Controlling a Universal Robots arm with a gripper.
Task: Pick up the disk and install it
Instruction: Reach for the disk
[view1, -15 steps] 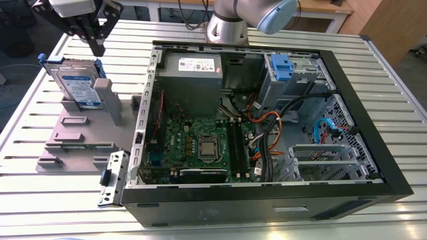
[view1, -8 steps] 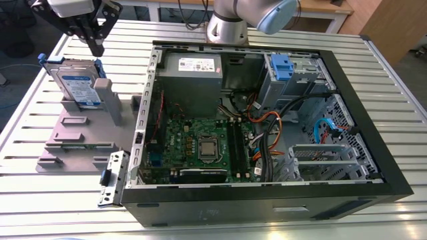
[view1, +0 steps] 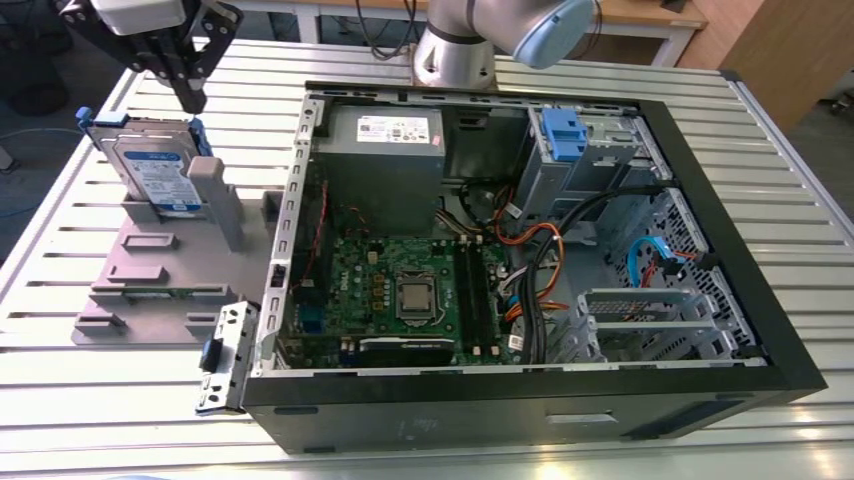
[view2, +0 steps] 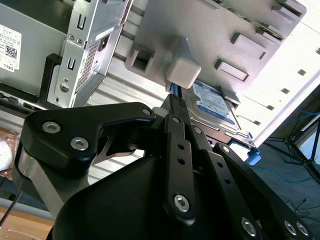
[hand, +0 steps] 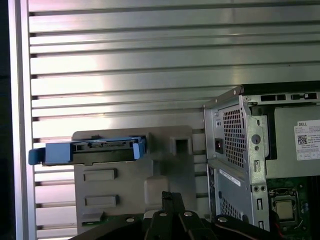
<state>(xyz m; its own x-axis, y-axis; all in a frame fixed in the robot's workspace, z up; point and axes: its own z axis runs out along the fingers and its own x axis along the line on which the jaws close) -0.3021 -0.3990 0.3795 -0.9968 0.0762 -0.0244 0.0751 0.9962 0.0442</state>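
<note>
On the grey stand (view1: 144, 272), upright blue-railed, white-and-blue-labelled silver disk (view1: 155, 168) near closed, empty pincer (view1: 196, 103).

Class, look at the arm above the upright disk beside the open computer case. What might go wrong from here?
1. The gripper hangs above the disk with its fingers together; lowered like that, it would probably strike the top edge.
2. The disk stands upright in a grey holder; an off-centre grasp may jam it.
3. Cables crowd the computer case and might snag the disk.
</note>
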